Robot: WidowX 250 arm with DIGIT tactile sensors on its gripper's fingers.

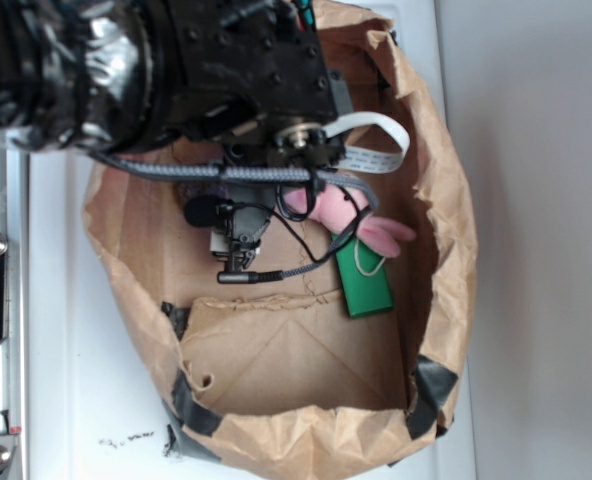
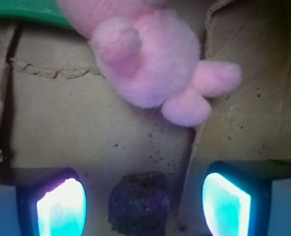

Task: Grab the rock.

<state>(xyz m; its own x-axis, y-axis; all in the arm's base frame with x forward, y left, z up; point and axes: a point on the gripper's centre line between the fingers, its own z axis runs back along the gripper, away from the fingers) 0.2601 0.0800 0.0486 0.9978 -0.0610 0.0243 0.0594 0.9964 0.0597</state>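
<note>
place: probably lab | evidence: white table [image 1: 56, 330], aluminium rail [image 1: 1, 300]

Black arm [image 1: 226, 60], chunky housing dotted with small screws, crinkled silver-black wrap at the upper segment. A braided grey cable [image 1: 216, 173] runs across, a white ribbon cable [image 1: 376, 140] loops off. The fingers [image 2: 62, 206] glow cyan-white, dark-edged.

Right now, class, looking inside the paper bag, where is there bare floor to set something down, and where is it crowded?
Free: the creased bag floor between the green block and the taped front rim. Also the cardboard left of the pink bunny in the wrist view. Crowded: under the arm, where the open gripper straddles the rock, with bunny and block close beside.
</note>
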